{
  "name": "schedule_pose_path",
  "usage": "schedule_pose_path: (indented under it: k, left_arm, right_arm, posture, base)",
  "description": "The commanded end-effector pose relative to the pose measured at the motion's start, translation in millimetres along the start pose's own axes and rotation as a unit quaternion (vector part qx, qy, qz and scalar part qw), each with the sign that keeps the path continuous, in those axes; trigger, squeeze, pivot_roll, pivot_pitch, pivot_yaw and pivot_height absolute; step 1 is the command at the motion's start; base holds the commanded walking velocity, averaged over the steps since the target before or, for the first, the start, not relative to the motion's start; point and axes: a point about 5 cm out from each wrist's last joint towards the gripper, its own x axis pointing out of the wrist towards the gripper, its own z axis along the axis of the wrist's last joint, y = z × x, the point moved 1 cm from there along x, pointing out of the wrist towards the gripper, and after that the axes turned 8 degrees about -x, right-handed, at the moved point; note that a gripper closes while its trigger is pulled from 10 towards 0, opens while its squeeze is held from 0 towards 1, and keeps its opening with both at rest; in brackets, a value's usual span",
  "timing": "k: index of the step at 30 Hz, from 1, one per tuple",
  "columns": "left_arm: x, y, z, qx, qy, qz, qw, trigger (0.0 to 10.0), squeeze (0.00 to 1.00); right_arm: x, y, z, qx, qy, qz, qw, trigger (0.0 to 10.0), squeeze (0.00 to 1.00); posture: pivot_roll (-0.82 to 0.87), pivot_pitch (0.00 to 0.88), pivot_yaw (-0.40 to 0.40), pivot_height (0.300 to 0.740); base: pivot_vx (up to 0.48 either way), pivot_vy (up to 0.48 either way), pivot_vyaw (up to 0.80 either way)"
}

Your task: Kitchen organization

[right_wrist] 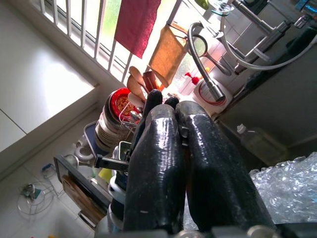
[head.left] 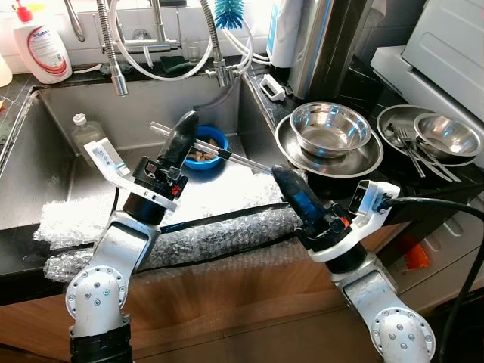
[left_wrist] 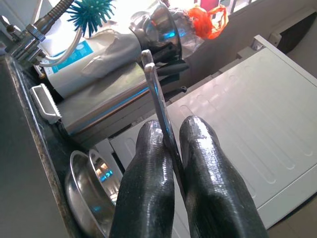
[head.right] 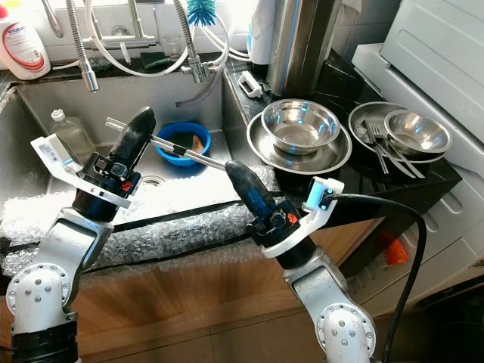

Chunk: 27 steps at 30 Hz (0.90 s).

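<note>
A long thin steel utensil (head.left: pixel 234 157) hangs level over the sink's (head.left: pixel 144 106) right side, above a blue bowl (head.left: pixel 214 141) with food scraps in it. My left gripper (head.left: pixel 187 122) is shut on the utensil near its far end; the handle shows between its fingers (left_wrist: pixel 148 163) in the left wrist view. My right gripper (head.left: pixel 278 172) points up from the counter's front, nearly shut, with its tips closed at the utensil's near end. The right wrist view shows the fingers (right_wrist: pixel 158 148) nearly shut, with the utensil's end in the narrow gap between them.
Bubble wrap (head.left: pixel 212 234) lies along the sink's front edge. A steel bowl (head.left: pixel 330 128) on a steel plate (head.left: pixel 302 162) sits right of the sink. Farther right are another bowl (head.left: pixel 446 134) and forks (head.left: pixel 408 145). A plastic bottle (head.left: pixel 85 132) lies in the sink. Taps (head.left: pixel 113 53) hang behind.
</note>
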Motion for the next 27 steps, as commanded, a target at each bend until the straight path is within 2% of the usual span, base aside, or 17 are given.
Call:
schedule_pose_path:
  k: [1, 3, 4, 5, 12, 16, 17, 19, 20, 24, 27]
  left_arm:
    - [-1.4, 0.7, 1, 0.009, 0.004, 0.009, 1.000, 0.0, 0.00]
    - [-1.4, 0.5, 1, 0.007, 0.004, 0.010, 1.000, 0.0, 0.00]
    - [-1.8, 0.7, -1, 0.006, 0.005, 0.013, 1.000, 0.0, 0.00]
    - [-1.6, 0.8, -1, 0.007, 0.004, 0.015, 1.000, 0.0, 0.00]
    - [1.1, 1.2, 8, 0.015, -0.015, 0.021, 1.000, 0.0, 0.00]
    - [3.6, -0.1, 19, 0.017, -0.047, 0.026, 0.998, 0.0, 0.00]
    - [4.9, -1.4, 22, 0.017, -0.057, 0.025, 0.998, 0.0, 0.00]
    - [5.7, -2.2, 25, 0.018, -0.063, 0.025, 0.998, 0.0, 0.00]
    - [6.9, -3.4, 28, 0.025, -0.066, 0.024, 0.997, 0.0, 0.00]
    - [9.8, -6.6, 44, 0.027, -0.112, 0.028, 0.993, 0.0, 0.00]
    - [11.2, -9.2, 64, 0.051, -0.164, 0.046, 0.984, 0.0, 0.00]
  right_arm:
    - [-0.5, -3.5, 9, -0.024, -0.017, -0.017, 0.999, 10.0, 0.00]
    - [-0.5, -3.6, 9, -0.024, -0.017, -0.017, 0.999, 10.0, 0.00]
    - [-0.8, -4.8, 9, -0.023, -0.023, -0.022, 0.999, 10.0, 0.97]
    - [-0.6, -5.2, 9, -0.023, -0.025, -0.024, 0.999, 10.0, 1.00]
    - [-0.1, -8.9, 10, -0.029, -0.031, -0.035, 0.998, 10.0, 1.00]
    - [-0.3, -11.3, 10, -0.032, -0.032, -0.045, 0.998, 10.0, 0.99]
    - [-0.4, -11.6, 10, -0.032, -0.032, -0.046, 0.998, 10.0, 0.51]
    - [-0.5, -11.8, 10, -0.032, -0.031, -0.047, 0.998, 10.0, 0.51]
    - [-0.7, -12.2, 9, -0.034, -0.030, -0.048, 0.998, 10.0, 0.00]
    - [-1.8, -14.6, 8, -0.041, -0.026, -0.059, 0.997, 10.0, 0.00]
    - [-3.1, -16.9, 10, -0.055, -0.023, -0.073, 0.996, 10.0, 0.00]
  posture:
    - [0.06, 0.102, -0.028, 0.740]
    - [0.06, 0.102, -0.028, 0.740]
    - [0.06, 0.111, -0.030, 0.740]
    - [0.06, 0.111, -0.031, 0.740]
    - [0.07, 0.116, -0.030, 0.740]
    - [0.07, 0.118, -0.030, 0.740]
    - [0.07, 0.118, -0.030, 0.740]
    - [0.07, 0.118, -0.030, 0.740]
    - [0.07, 0.118, -0.029, 0.740]
    - [0.07, 0.118, -0.028, 0.740]
    - [0.07, 0.119, -0.030, 0.740]
  base:
    - [0.000, 0.000, 0.00]
    - [0.000, 0.000, 0.00]
    - [0.000, 0.000, 0.00]
    - [0.000, 0.000, 0.00]
    - [0.000, 0.000, 0.00]
    - [0.000, 0.000, 0.00]
    - [0.000, 0.000, 0.00]
    - [0.000, 0.000, 0.00]
    - [0.000, 0.000, 0.00]
    - [0.000, 0.000, 0.00]
    - [0.000, 0.000, 0.00]
